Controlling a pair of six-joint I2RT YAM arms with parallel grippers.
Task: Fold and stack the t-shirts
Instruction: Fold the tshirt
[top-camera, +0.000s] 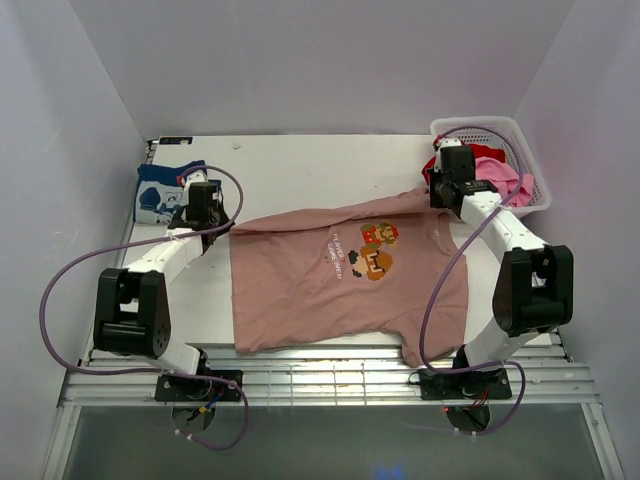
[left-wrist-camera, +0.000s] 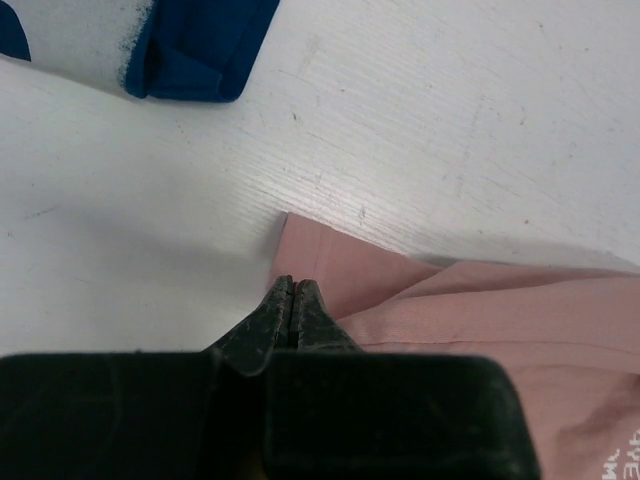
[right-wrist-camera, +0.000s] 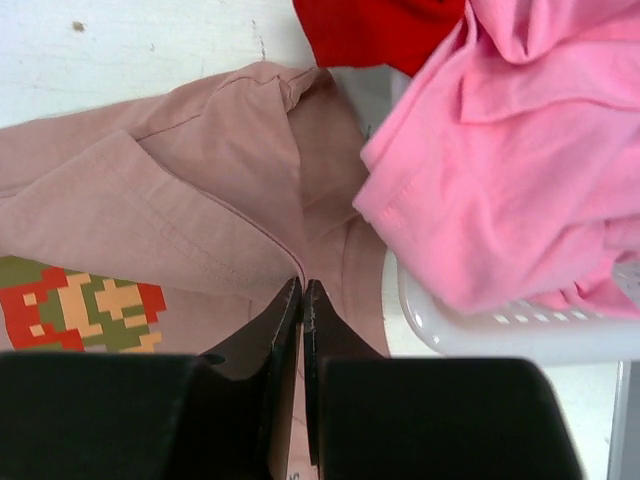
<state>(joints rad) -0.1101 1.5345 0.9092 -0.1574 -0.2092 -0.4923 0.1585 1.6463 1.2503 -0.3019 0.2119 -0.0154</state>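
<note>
A dusty pink-tan t-shirt (top-camera: 300, 290) lies spread face up on the white counter (top-camera: 300, 165), filling the middle of it. Its pixel-art print (top-camera: 378, 250) sits right of the shirt's centre, with small white text just left of the print. The shirt's far edge runs as a drawn-out fold from one arm to the other.

The left hand (left-wrist-camera: 293, 295) is at the far left corner of this shirt. Its fingers are pressed tight together, pinching the cloth at its edge, where a folded layer of fabric meets them. The right hand (right-wrist-camera: 302, 295) is at the far right corner, also closed to a slit, with a seam of the pink-tan cloth running straight in between its fingertips.

A navy t-shirt (top-camera: 160, 195) with a white print lies folded at the far left of the counter, near the left hand but apart from the pink-tan shirt.

A white plastic basket (top-camera: 520, 135) stands at the far right corner. A red t-shirt (right-wrist-camera: 380, 30) and a bright pink t-shirt (right-wrist-camera: 520, 150) lie bunched in it, the pink one spilling over the rim just beside the right hand.
</note>
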